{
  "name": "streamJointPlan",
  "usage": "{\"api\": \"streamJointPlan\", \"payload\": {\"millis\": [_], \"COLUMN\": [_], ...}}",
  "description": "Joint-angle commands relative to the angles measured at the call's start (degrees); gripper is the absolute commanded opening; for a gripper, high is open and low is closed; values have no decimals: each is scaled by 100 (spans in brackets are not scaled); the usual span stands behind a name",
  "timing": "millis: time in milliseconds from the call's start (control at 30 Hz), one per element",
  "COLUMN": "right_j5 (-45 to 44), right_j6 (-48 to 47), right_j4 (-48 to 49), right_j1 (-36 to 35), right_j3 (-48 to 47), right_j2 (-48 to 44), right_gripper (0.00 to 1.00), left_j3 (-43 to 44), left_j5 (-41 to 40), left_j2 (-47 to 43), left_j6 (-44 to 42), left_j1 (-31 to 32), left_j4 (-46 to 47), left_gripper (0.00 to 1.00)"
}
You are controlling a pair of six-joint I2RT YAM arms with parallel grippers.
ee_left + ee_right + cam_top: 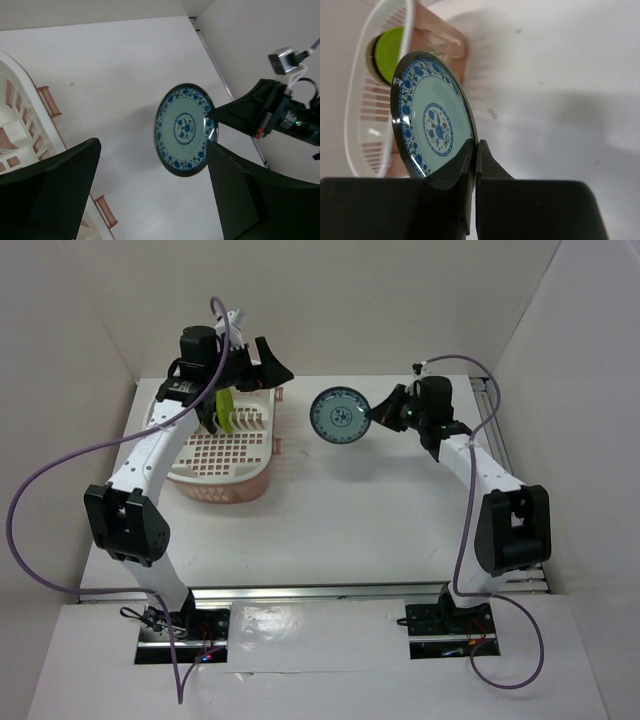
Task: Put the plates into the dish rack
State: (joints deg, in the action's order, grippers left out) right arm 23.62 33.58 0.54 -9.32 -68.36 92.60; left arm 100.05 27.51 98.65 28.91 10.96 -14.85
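Top external view shows the blue-and-white plate (338,417) held out over the white table (380,510), just to the right of the dish rack (225,455) and apart from it. The right gripper (385,410) is clamped on the plate's right rim. In the right wrist view, its two black fingers (492,167) are pressed together on the glossy dark edge of the round plate (432,120). The plate has a pale blue-green centre, a floral medallion and a ring of blue flowers. The rack is an oval white plastic basket with a lattice floor of square holes, seated on a salmon-pink base (445,40). A shiny lime green plate (227,410) stands on edge inside it at the far end. The left gripper (262,368) hangs above the rack's far right corner. In the left wrist view its matte black jaws are wide apart with nothing between them.
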Motion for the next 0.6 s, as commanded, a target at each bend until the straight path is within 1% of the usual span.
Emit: {"api": "streamJointPlan", "payload": {"millis": [0,200,433,567], "right_j5": [292,802,855,855], "right_j6": [7,69,122,227], "right_j4": [227,728,922,1036], "right_j1": [-70,-122,-289,-342], "right_j3": [-292,-450,-732,-845], "right_j2": [-330,-392,-277,-145], "right_gripper": [0,0,0,0], "left_j3": [58,111,216,217], "left_j5": [62,114,351,553], "left_j2": [215,427,620,734], "left_j6": [27,27,80,142], "left_j1": [117,169,284,336], "left_j4": [237,290,343,395], "left_gripper": [100,98,95,91]}}
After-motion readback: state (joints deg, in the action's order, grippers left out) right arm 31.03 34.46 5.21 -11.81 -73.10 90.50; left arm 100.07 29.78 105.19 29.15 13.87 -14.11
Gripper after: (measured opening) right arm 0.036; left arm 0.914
